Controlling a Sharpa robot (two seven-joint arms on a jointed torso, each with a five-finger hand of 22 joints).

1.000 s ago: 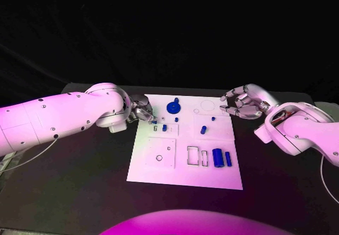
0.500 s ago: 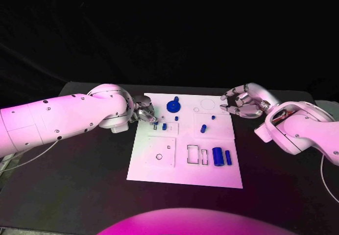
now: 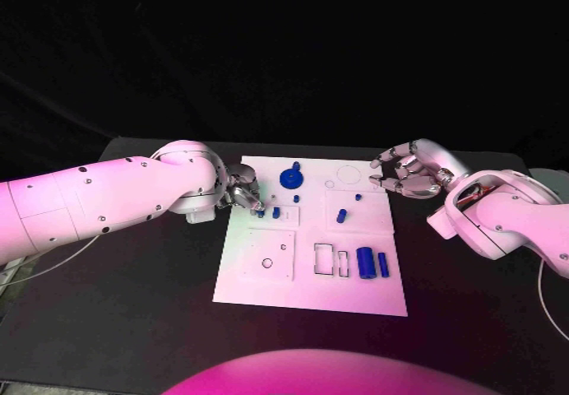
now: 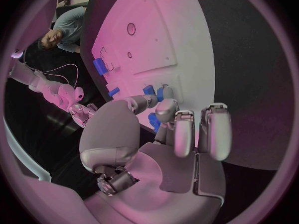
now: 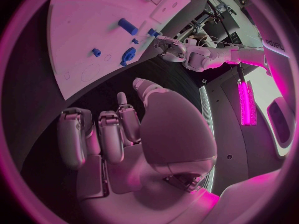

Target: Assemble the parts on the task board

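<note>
Head view: I see the left hand [image 3: 243,194] at the task board's [image 3: 311,284] left edge, fingertips among small blue parts [image 3: 276,213]; grip unclear. Left wrist view: fingertips [image 4: 163,107] touch a blue part [image 4: 165,92], pinch uncertain. Right wrist view: right hand [image 5: 124,129] off the board's right edge, fingers curled, empty.

The left arm reaches in low, its hand [image 3: 242,191] with fingertips [image 4: 163,95] curled down and pinched together. The right arm bends in from the right side, its hand [image 3: 407,174] raised, fingers [image 5: 99,134] loosely curled, holding nothing
</note>
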